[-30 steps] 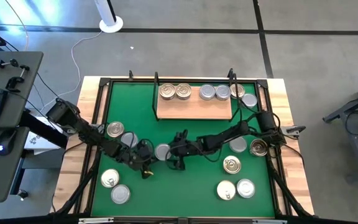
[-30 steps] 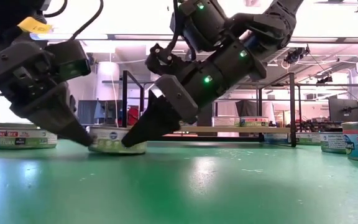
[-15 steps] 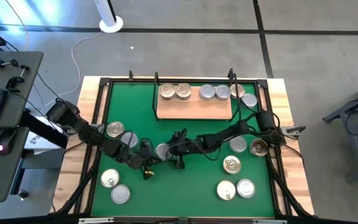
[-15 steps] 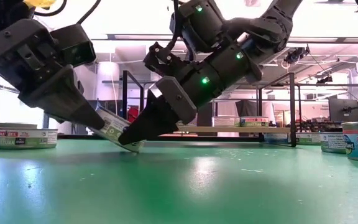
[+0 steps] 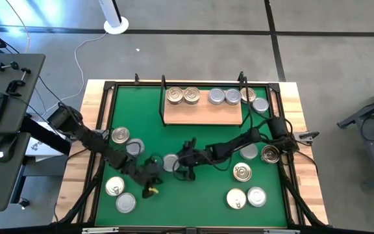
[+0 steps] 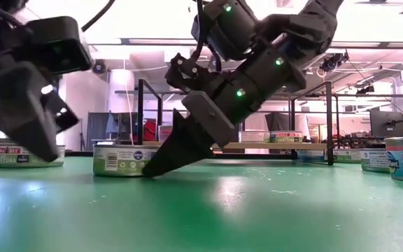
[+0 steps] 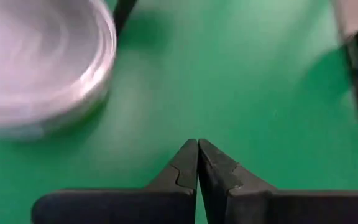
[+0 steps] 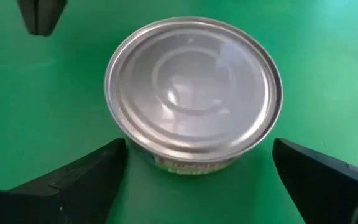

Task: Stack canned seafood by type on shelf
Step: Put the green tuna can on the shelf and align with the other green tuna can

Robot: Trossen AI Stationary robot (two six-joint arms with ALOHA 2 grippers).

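My right gripper (image 8: 194, 171) stands wide open, fingers (image 8: 73, 180) flanking a silver-lidded can (image 8: 193, 93) flat on the green mat (image 5: 200, 195) at mid-frame. My left gripper (image 7: 197, 163), pinched shut and empty, hangs lower left. The shelf (image 5: 203, 114) sits top centre.

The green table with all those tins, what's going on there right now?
The right gripper sits low on the green mat, fingers spread wide either side of a silver-lidded can lying flat, not yet gripped. The left gripper, shut and empty, is beside it. Four cans line the shelf.
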